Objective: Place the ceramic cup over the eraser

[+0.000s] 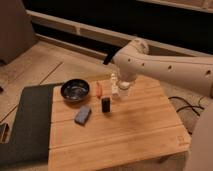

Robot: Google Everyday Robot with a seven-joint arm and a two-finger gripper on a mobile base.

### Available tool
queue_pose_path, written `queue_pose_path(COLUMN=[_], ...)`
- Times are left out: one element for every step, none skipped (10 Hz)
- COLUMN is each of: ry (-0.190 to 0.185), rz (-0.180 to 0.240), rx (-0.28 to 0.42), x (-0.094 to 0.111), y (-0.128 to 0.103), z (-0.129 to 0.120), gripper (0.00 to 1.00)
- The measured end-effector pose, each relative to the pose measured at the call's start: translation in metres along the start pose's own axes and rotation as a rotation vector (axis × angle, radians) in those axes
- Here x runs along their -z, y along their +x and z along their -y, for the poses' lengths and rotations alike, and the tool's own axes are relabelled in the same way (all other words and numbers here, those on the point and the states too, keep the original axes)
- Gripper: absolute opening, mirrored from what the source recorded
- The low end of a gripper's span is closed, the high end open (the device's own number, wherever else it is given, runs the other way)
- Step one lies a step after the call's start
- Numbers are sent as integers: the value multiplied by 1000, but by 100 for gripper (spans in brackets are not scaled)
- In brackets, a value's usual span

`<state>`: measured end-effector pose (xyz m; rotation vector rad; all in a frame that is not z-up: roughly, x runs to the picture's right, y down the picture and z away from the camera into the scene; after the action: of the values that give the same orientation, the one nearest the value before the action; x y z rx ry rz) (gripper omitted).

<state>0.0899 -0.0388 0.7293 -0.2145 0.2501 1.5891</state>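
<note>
A dark mat point(27, 125) lies along the left edge of the wooden worktop point(130, 137). Next comes a dark round bowl point(75, 90), with a flat blue-grey block point(82, 115) in front of it. A thin orange-red item point(99, 89) lies just right of the bowl.

The eraser point(105, 104), a small black block, stands upright and alone near the middle of the worktop, apart from its neighbours. Behind it and slightly to the right, the claw point(115, 86) hangs at the end of the white arm point(160, 67). The ceramic cup point(124, 86) is right against the claw, at the back of the worktop. Whether the claw is gripping the cup or is loose beside it, I cannot tell.

The step in hand looks like carrying the cup to the eraser. To do it well, the cup should travel forward and a little left with its mouth down. It needs to ride high enough to clear the eraser's top, then centre above it before lowering straight. The cup is only slightly wider than the block, so an off-centre descent would likely tip the eraser.
</note>
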Motion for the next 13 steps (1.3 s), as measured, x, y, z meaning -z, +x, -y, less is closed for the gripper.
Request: queue_pose_path(ry=[-17,-38,-58,-81,-101,-117,-144,-162,-178,-184,-189,-187,-185], rz=[19,33,37,35,28,20,17,12,5,-4,-20,-29,-39], rx=[14,25,35,53,69,80,90,98,106,107,106,106,108], x=[10,19,23,24,23,20,15,9,4,-1,-9,-13,-17], y=[1,3,8,15,22,27,31,33,36,38,42,44,46], z=[-10,-20,-30,-45,-57,-65,-74,-80,-85,-86,-85,-84,-84], gripper=[1,1,1,1,1,1,1,1,1,1,1,1,1])
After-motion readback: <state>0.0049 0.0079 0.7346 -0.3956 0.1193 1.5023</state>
